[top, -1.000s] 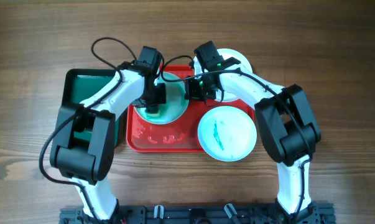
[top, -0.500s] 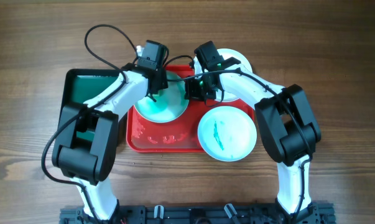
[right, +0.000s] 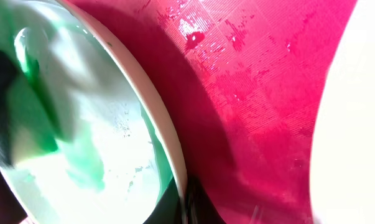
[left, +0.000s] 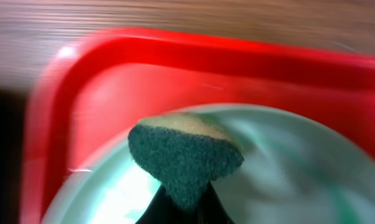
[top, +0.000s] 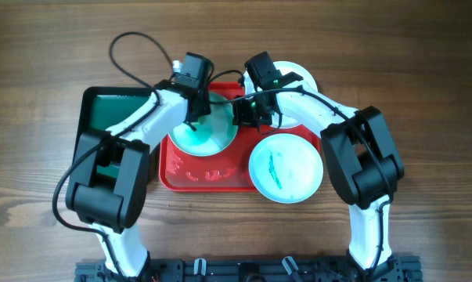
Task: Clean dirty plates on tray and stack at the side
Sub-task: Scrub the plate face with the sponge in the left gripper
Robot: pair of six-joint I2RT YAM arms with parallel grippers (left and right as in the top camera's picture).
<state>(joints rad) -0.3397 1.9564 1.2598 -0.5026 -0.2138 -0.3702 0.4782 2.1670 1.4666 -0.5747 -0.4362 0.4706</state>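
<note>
On the red tray point(top: 204, 174) lies a pale aqua dirty plate point(top: 217, 135) smeared with green. My left gripper point(top: 195, 110) hangs over its far left part, shut on a dark green sponge point(left: 186, 152) that presses on the plate point(left: 287, 168). From the right, my right gripper point(top: 244, 116) is shut on that plate's rim point(right: 165, 134); the jaws pinch the edge at the bottom of the right wrist view. A second plate point(top: 286, 167) with a green streak lies at the tray's right edge. A third, white plate point(top: 300, 77) sits behind the right arm.
A smaller dark green tray point(top: 110, 110) lies left of the red one, partly under the left arm. Wet marks dot the red tray's front part point(top: 200, 171). Wooden table surrounds everything, and a black rail runs along the near edge point(top: 243, 270).
The left gripper has drawn the sponge from the plate's near-left part up toward its far edge. The right gripper and the plates have stayed put.
</note>
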